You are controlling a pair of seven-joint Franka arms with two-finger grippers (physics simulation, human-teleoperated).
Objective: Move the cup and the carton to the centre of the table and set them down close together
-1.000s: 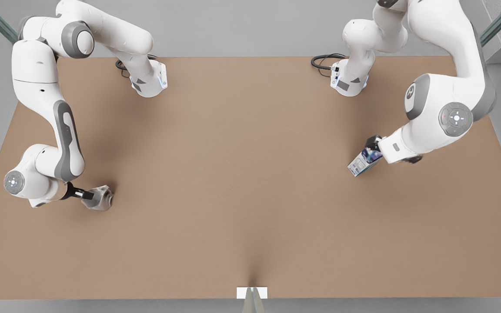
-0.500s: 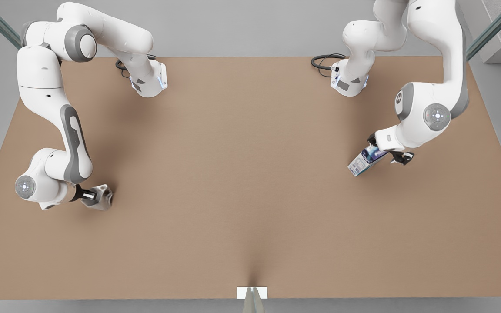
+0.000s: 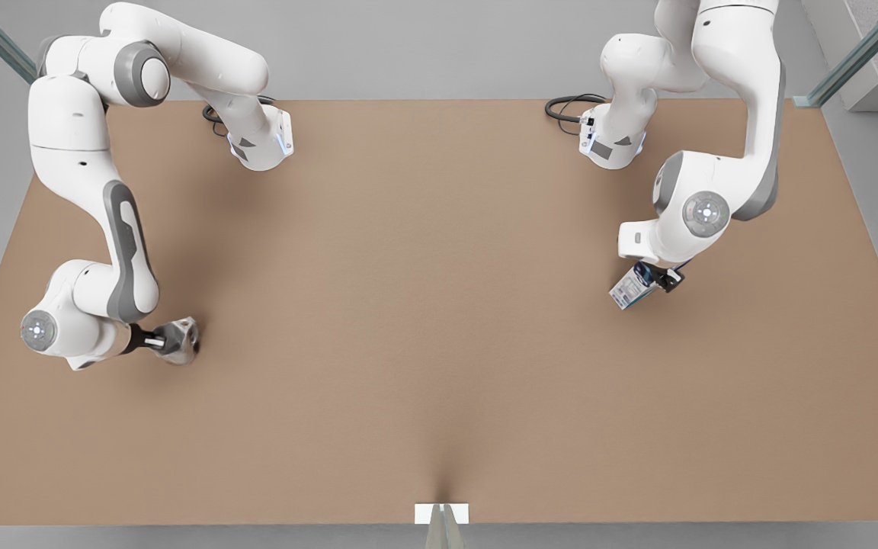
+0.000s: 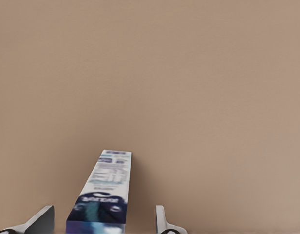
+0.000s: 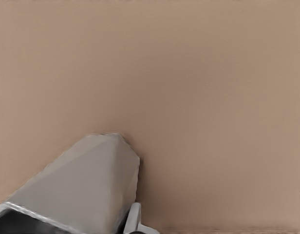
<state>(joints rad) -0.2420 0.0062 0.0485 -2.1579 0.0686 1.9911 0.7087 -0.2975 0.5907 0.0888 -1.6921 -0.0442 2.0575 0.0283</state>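
The carton (image 3: 626,291) stands upright on the table (image 3: 439,305), near the front view's right. My left gripper (image 3: 656,276) is down over its dark blue end. In the left wrist view the carton (image 4: 103,187) stands between the open fingers (image 4: 162,222), with a gap on each side. The faceted grey cup (image 3: 182,341) is at the front view's left, tilted, with my right gripper (image 3: 155,341) shut on its rim. In the right wrist view the cup (image 5: 82,185) has one finger (image 5: 135,222) against its outer wall; the other finger is hidden.
Both arm bases (image 3: 260,145) (image 3: 610,145) stand at the table's far edge with black cables beside them. A small white marker (image 3: 441,513) sits at the near edge. Bare brown tabletop stretches between the two objects.
The left arm has folded in and brought its wrist over the carton, which has stayed in place. The right gripper has shifted slightly with the cup.
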